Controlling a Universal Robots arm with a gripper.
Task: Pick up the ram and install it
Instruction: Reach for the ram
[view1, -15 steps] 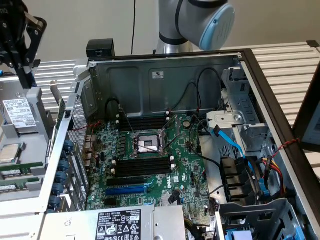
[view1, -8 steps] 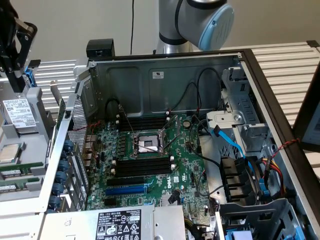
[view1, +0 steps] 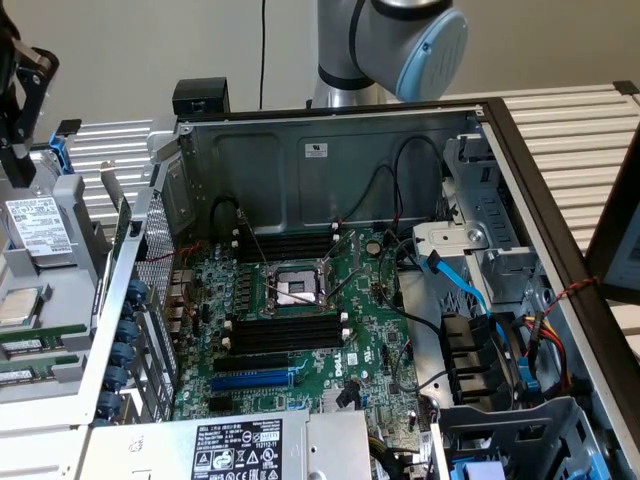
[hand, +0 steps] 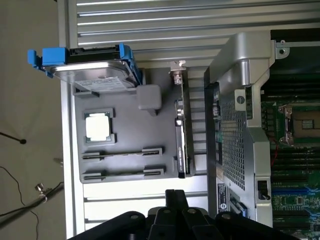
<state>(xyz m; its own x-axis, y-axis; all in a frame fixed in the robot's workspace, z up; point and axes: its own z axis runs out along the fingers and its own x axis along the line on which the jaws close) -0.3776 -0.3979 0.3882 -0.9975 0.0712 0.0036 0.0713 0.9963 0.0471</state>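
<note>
Your gripper (hand: 170, 194) was closed, fingers together, hanging just off the edge of the grey tray (hand: 125, 95) nearest the ram. Closest to it, two ram sticks (hand: 122, 154) stood on edge in their holders, parallel, with a narrow gap between them. Beyond them lay a CPU chip (hand: 99, 126), then a hard drive (hand: 87, 67) in a blue bracket at the tray's far end. A card (hand: 182, 130) stood along the tray edge right beside the case wall (hand: 235, 125). The tray sat at the exterior view's left of the open case, with that wall between it and the motherboard (view1: 350, 290). Black memory slots (view1: 290, 332) ran on both sides of the CPU socket (view1: 295, 290). Cables (view1: 465, 285) crowded the exterior view's right, and the slots were open from above.
</note>
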